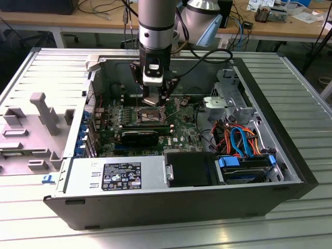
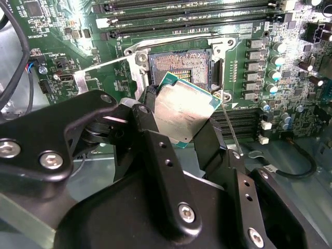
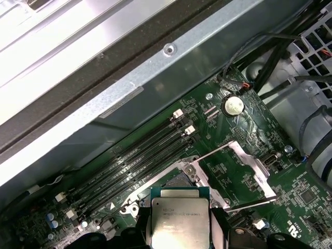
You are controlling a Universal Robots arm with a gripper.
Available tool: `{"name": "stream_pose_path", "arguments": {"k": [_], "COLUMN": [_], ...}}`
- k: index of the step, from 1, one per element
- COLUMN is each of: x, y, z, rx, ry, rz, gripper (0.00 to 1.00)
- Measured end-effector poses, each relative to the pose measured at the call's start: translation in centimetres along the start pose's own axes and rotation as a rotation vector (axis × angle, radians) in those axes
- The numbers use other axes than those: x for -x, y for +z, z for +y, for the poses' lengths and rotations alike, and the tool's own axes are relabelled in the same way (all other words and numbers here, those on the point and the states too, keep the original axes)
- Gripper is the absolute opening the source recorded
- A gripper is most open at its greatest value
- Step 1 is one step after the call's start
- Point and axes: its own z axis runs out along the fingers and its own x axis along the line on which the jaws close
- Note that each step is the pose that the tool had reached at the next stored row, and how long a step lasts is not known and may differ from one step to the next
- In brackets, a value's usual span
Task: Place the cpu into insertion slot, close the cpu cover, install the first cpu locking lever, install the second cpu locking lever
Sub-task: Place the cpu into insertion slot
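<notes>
- Jaws are clamped on the cpu (image 2: 181,111), with a black finger (image 2: 207,145) pressed against each of two opposite edges and its dull metal top facing the cameras in both wrist views.
- In the exterior view the arm reaches straight down into the open computer case (image 1: 290,155), which lies on its side on a ribbed metal table (image 1: 311,78).
- The cpu hangs just over the insertion slot (image 2: 179,65) and is not seated. In the second wrist view it is skewed against the slot's square and covers the slot's near edge.
- The slot's pale pin field is bare.
- The cpu cover (image 3: 254,168) stands swung open on one side of the slot, and its square window shows the green circuit board (image 2: 52,31) behind.
- A thin locking lever (image 2: 231,129) sticks up loose beside the slot.
- Long black memory slots (image 3: 140,155) run near the slot, between it and the case wall.
- A round coin battery (image 3: 233,106) sits on the board beyond the cover.
</notes>
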Motion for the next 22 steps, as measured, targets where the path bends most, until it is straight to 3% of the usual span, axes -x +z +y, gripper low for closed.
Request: {"name": "stream_pose_path", "arguments": {"k": [22], "x": [0.0], "y": [0.11], "z": [0.0], "rx": [0.0006], "ry": [0.035], "rz": [-0.0008], "gripper": [0.54]}}
